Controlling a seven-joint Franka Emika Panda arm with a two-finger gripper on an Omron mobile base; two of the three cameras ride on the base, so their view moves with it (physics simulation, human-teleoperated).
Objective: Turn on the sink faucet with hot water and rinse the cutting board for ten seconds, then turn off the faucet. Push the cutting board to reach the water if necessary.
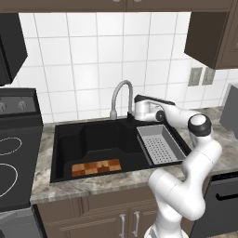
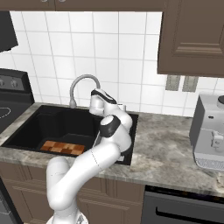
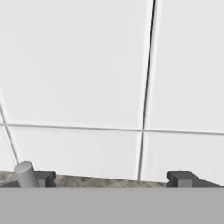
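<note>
Behind the sink (image 1: 69, 139), at the faucet (image 1: 122, 95) base, gripper (image 3: 111, 178) sits jaws spread wide with the lever at its 9 o'clock fingertip, cutting board (image 1: 96, 167) at basin's 6 o'clock.

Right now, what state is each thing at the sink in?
faucet: no stream at the spout, spout arched over the basin.
cutting board: lying flat on the sink floor, front left.
grey perforated tray: resting in the sink's right side.
gripper: open, beside the faucet base.

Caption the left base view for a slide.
White arm's claw at grey gooseneck faucet; checkered wooden cutting board in black sink.
</note>
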